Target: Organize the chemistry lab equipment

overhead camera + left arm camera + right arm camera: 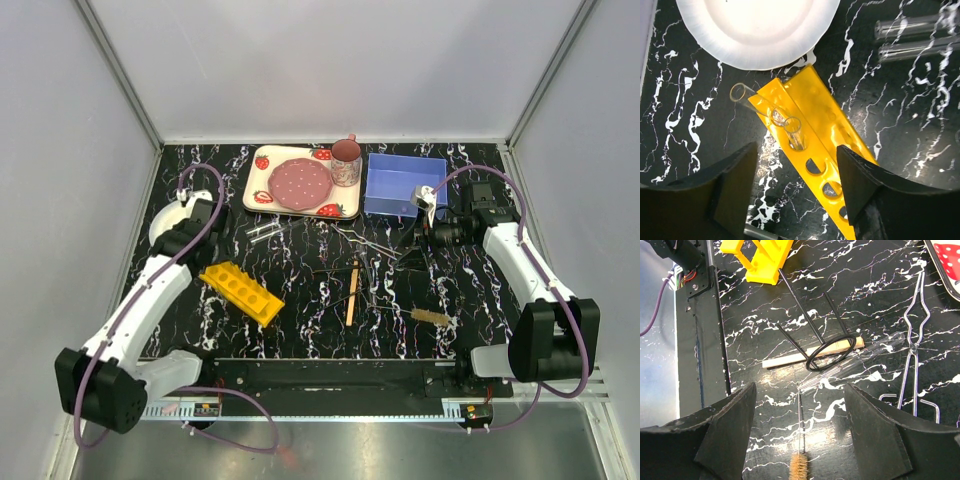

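Left wrist view: the yellow rack [820, 135] lies slantwise on the counter [900, 130], its far end just short of the white plate [760, 30]. Two glass tubes sit in that end's holes, one near upright [792, 131], the other [747, 100] leaning out over the rack's edge. The left gripper [796, 155] hangs above the rack, spread wide, a jaw on either side, holding nothing.

The step in hand looks like loading tubes. To do it well, the gripper should rise straight up, since a sideways drift could catch the leaning tube's mouth. Two loose tubes [912, 37] lie beyond the rack, away from the plate, with bare counter between for a clean approach.

On the rack's other side, well apart, the right gripper [800, 395] is also spread wide and empty above the wooden stick [785, 360], a black wire ring [827, 347], the brush [800, 465] and the tongs [912, 345]. These lie crowded and overlapping, so picking there is tighter.
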